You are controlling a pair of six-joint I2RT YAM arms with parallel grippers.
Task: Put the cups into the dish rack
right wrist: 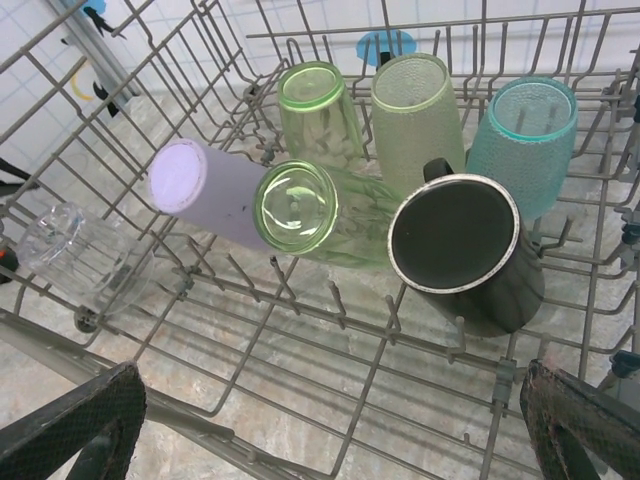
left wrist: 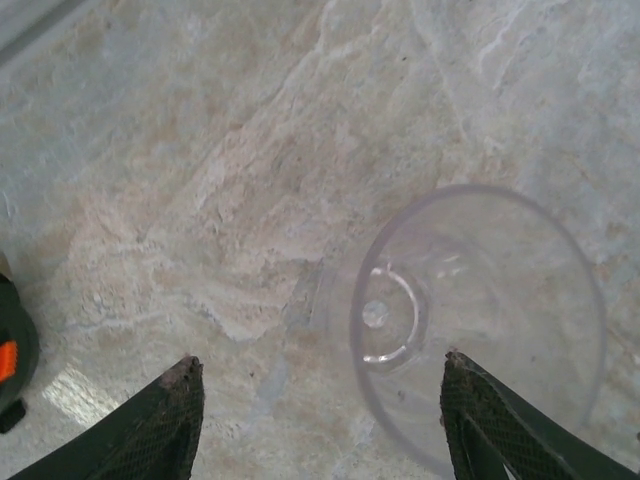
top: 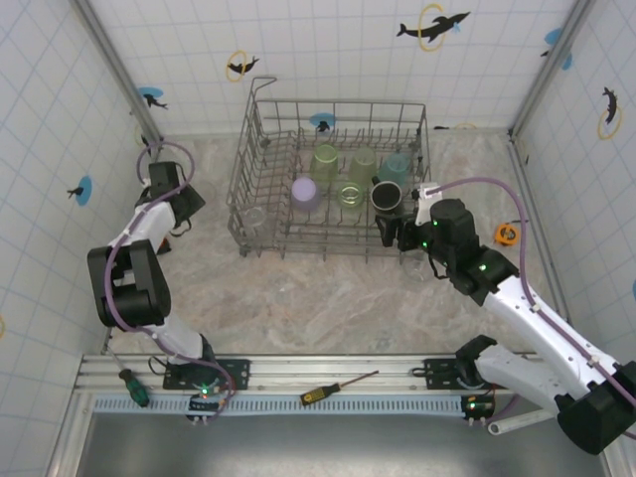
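The grey wire dish rack (top: pixel 260 119) stands at the back middle of the table. Lying among its tines are a lavender cup (right wrist: pixel 205 195), three pale green cups (right wrist: pixel 320 105) (right wrist: pixel 415 105) (right wrist: pixel 300 210), a teal cup (right wrist: pixel 525 140), a black mug (right wrist: pixel 460 245) and a clear cup (right wrist: pixel 80 255). My right gripper (right wrist: pixel 330 410) is open, hovering over the rack's front right part (top: pixel 402 237), nothing between its fingers. Left of the rack, my left gripper (left wrist: pixel 320 365) is open above the table (top: pixel 181 224). A clear cup (left wrist: pixel 480 320) stands below it, its rim under the right fingertip (left wrist: pixel 470 400).
Tiled walls close in the table on three sides. A small orange tape measure (top: pixel 507 234) lies at the right wall. Two screwdrivers (top: pixel 338 388) (top: pixel 129 383) rest on the front rail. A dark object with an orange mark (left wrist: pixel 10 360) sits at the left edge of the left wrist view.
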